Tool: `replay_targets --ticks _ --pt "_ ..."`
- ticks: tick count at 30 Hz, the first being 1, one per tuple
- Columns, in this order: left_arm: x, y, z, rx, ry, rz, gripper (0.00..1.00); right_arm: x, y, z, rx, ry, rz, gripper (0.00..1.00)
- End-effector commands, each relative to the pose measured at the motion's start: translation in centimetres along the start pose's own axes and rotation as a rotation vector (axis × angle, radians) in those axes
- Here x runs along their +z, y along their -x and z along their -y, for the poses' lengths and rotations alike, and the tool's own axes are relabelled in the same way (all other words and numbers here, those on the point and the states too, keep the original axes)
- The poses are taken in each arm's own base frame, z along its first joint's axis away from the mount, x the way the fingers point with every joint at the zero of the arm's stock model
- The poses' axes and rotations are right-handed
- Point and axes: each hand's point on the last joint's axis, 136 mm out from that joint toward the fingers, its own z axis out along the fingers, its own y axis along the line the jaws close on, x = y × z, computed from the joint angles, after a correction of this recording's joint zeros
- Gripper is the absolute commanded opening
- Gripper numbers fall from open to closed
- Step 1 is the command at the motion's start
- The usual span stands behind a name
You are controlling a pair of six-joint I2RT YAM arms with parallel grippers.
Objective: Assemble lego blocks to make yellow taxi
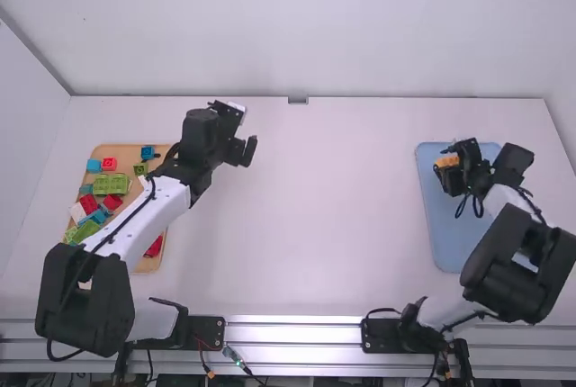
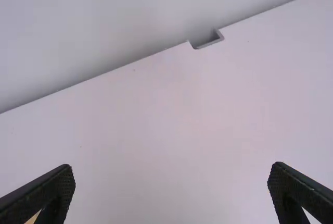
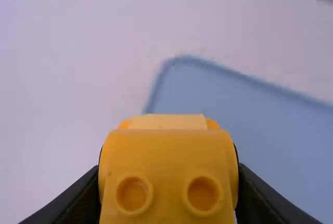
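Placement seems the step now, w/ R tool (image 3: 169, 182) gripping yellow taxi piece (image 3: 166, 153) over far-left part of blue tray (image 1: 441, 234), so next move prob. needs gentle lowering and release, while L tool (image 2: 171, 171) is open above table (image 1: 315, 225).

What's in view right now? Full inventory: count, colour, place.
Blue tray: 1, blue, right side of table
Tan tray: 1, tan, left side, partly under left arm
Loose blocks: many, exact count not tellable; red, green, blue, white; in tan tray
Yellow build: 1, yellow-orange, in right gripper, over blue tray's far left corner
Table: 1, white, under both trays
Walls: white, behind and left of table
Metal rail: silver, near edge
Left arm: 1, white/black, gripper open over table
Right arm: 1, white/black, gripper shut on build
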Motion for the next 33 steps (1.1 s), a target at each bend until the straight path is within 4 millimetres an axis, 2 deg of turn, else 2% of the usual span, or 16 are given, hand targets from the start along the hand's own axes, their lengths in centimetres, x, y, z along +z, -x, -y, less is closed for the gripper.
replay_targets --ticks 1,5,7,8,9,11,12,15,17,18,23,27,29,30,31,33 --pt "-0.4 0.1 -0.1 -0.033 0.011 0.01 0.99 1.7 -2.7 0.5 0.153 0.016 -0.047 0.41" --pt "-0.4 0.1 -0.2 -0.083 0.013 0.011 0.99 3.1 -5.3 1.4 0.203 0.013 -0.073 0.4" --pt "-0.4 0.0 -0.1 -0.083 0.01 0.007 0.99 3.2 -5.8 1.3 0.213 0.017 -0.082 0.43" --pt "-0.4 0.0 -0.1 -0.083 0.012 0.006 0.99 3.2 -5.8 1.3 0.214 0.018 -0.083 0.5" --pt "-0.4 0.0 -0.1 -0.084 0.013 0.006 0.99 3.0 -5.5 1.5 0.222 0.013 -0.078 0.68" --pt "-0.4 0.0 -0.3 -0.086 0.016 0.006 0.99 2.7 -5.0 1.8 0.241 0.0 -0.071 0.81" --pt "-0.4 0.0 -0.3 -0.086 0.017 0.006 0.99 2.3 -4.5 2.1 0.251 -0.021 -0.069 0.97" --pt "-0.4 0.0 -0.3 -0.087 0.017 0.005 0.99 0.6 -3.3 2.4 0.247 -0.072 -0.075 0.99" --pt "-0.4 0.0 -0.3 -0.086 0.017 0.007 0.99 -0.8 -1.6 2.0 0.215 -0.098 -0.072 0.99" --pt "-0.4 0.0 -0.3 -0.086 0.017 0.007 0.99 -0.8 -1.6 2.0 0.215 -0.098 -0.072 0.99" --pt "-1.7 1.8 0.0 -0.079 0.005 0.011 0.99 -5.4 3.9 -0.3 0.163 -0.147 -0.002 0.99" --pt "-4.2 4.3 -0.1 -0.075 0.001 0.039 0.99 -9.1 9.1 -3.0 0.143 -0.162 0.132 0.99" --pt "-6.0 6.0 -0.5 -0.077 0.007 0.075 0.99 -11.6 12.0 -5.0 0.124 -0.157 0.223 0.99" --pt "-6.0 6.0 -0.5 -0.077 0.007 0.075 0.99 -11.6 12.0 -5.0 0.124 -0.157 0.223 0.99" --pt "-7.4 7.1 -0.9 -0.078 0.015 0.105 0.99 -13.5 14.0 -6.9 0.108 -0.141 0.295 0.99" --pt "-8.6 8.0 -1.2 -0.079 0.023 0.138 0.99 -15.3 15.7 -8.8 0.081 -0.116 0.36 0.99"
